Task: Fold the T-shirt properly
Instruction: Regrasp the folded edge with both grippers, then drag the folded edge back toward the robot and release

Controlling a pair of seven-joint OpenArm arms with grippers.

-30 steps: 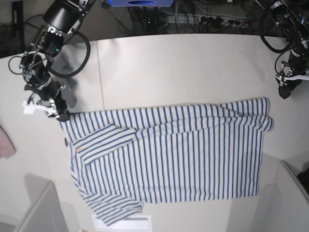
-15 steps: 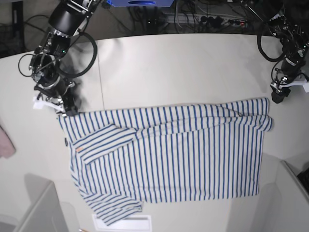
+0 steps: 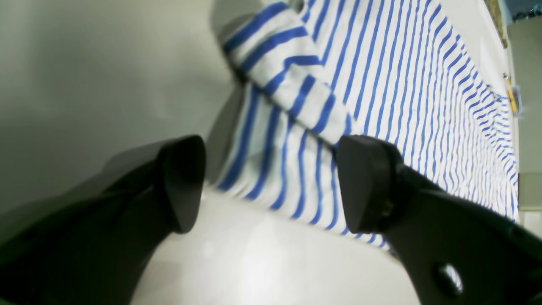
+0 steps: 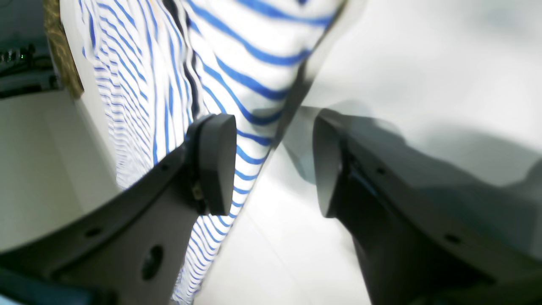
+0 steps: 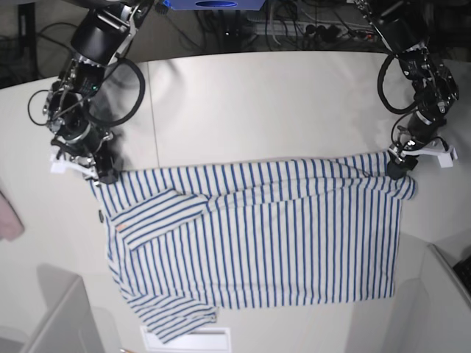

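The white T-shirt with blue stripes (image 5: 257,235) lies flat on the table, with one sleeve folded in at the left and a small orange mark (image 5: 119,227) on it. My right gripper (image 5: 105,173) is at the shirt's far left corner. In the right wrist view it (image 4: 273,165) is open with the shirt (image 4: 237,51) edge between the jaws. My left gripper (image 5: 397,168) is at the shirt's far right corner. In the left wrist view it (image 3: 271,186) is open with the shirt (image 3: 381,84) corner between the jaws.
A pink cloth (image 5: 9,217) lies at the table's left edge. A white sheet (image 5: 188,340) sits at the front edge under the shirt's hem. Grey bins stand at the front left (image 5: 59,323) and front right (image 5: 445,294). Cables run behind the table.
My left arm has come in from the table's right edge to the shirt's far right corner. My right gripper has shifted slightly and stays at the far left corner.
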